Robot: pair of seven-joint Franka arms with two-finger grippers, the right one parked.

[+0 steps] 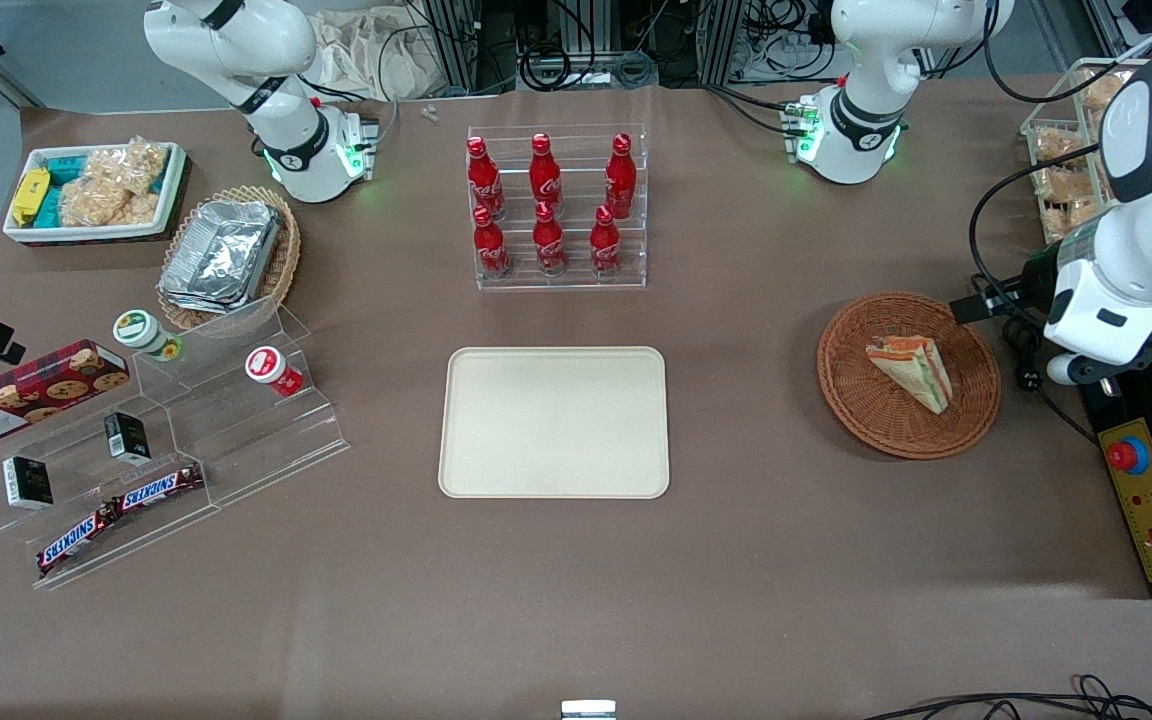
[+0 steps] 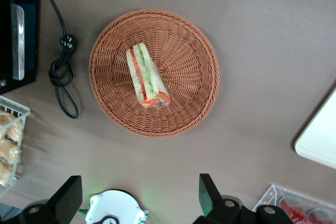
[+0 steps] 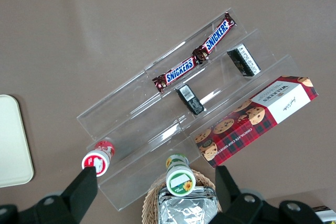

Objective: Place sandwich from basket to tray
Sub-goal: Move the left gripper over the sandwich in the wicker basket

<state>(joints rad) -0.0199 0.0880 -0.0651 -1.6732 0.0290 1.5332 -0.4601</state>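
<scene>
The sandwich (image 1: 911,372), a wrapped white-bread wedge with orange, red and green layers, lies on its side in the round reddish-brown wicker basket (image 1: 866,412) toward the working arm's end of the table. Both show in the left wrist view: the sandwich (image 2: 147,77) lies near the middle of the basket (image 2: 191,51). The cream-beige tray (image 1: 554,422) lies flat and bare at the table's middle; one corner of it shows in the left wrist view (image 2: 321,139). My gripper (image 2: 140,200) is open and empty, held high above the table beside the basket (image 1: 986,300), apart from it.
A clear rack of red cola bottles (image 1: 556,210) stands farther from the front camera than the tray. A black cable and plug (image 2: 63,77) and a control box with a red button (image 1: 1146,500) lie beside the basket. A wire rack of pastries (image 1: 1066,170) stands nearby.
</scene>
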